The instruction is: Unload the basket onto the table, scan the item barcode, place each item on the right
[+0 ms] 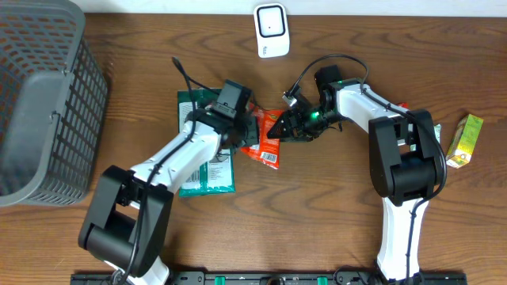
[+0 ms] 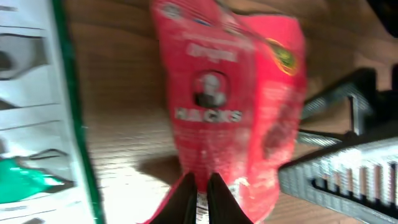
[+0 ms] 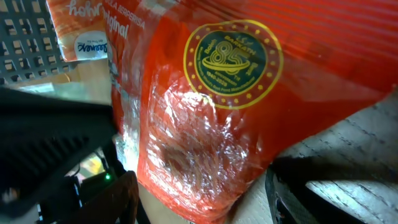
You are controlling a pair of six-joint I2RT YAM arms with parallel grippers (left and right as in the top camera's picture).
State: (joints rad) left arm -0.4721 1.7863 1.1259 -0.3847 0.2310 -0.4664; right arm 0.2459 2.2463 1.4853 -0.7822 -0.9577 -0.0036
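Viewing overhead: red packet (image 1: pixel 268 147) mid-table (image 1: pixel 317 214), between left gripper (image 1: pixel 253 127) and right gripper (image 1: pixel 283 125), just beside green pouch (image 1: pixel 207 170); white scanner (image 1: pixel 271 30) well apart.
Left wrist, left gripper (image 2: pixel 200 188): fingers together, clamped on lower edge of red packet (image 2: pixel 230 106); printed front faces camera.
Right wrist, right gripper (image 3: pixel 199 199): fingers apart, astride red packet (image 3: pixel 211 124); whether they press it cannot be told.

Red packet (image 2: pixel 230 112) print blurs; basket (image 1: pixel 75 127) cropped left.
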